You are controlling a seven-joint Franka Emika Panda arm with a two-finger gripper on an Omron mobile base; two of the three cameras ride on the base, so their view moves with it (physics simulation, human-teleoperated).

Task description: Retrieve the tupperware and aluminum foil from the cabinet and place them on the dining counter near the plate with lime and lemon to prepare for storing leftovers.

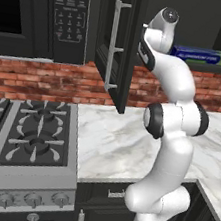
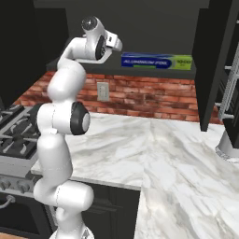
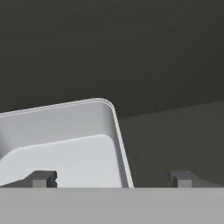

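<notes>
Whitish-grey tupperware (image 3: 65, 140), blue aluminum foil (image 2: 156, 61) box with green end, dark cabinet (image 1: 124, 44), red brick wall (image 1: 46, 79)

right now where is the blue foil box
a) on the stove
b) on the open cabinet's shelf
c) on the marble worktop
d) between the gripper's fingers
b: the aluminum foil lies on the shelf of the cabinet, whose door stands open, well above the marble worktop and the stove.
</notes>
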